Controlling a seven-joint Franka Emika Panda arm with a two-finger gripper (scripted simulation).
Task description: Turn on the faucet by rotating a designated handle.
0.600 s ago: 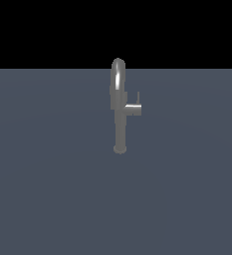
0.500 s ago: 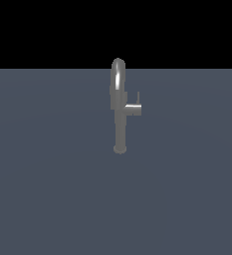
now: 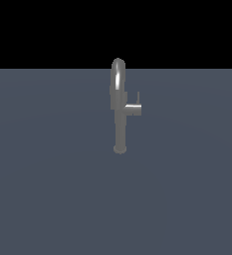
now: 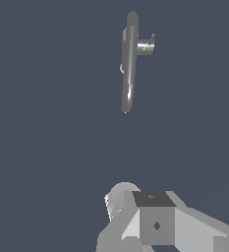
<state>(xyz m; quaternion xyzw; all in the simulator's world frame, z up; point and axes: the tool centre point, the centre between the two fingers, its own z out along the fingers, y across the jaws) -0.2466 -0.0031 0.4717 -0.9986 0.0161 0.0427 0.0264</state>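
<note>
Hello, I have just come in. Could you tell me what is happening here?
A simulated arm is meant to turn on a faucet by rotating its handle. The faucet stands upright and alone on a grey surface, with the handle sticking out to the exterior view's right. Nothing touches it. In the wrist view the end effector is apart from the faucet; whether it is open or shut cannot be told.

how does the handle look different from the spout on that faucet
The handle is a short straight stub sticking sideways from the column, toward the exterior view's right; the spout is a longer arch curving over the top. The handle ends in a thin upright rod; the spout is thick throughout. Both are grey metal on the same faucet.
</note>
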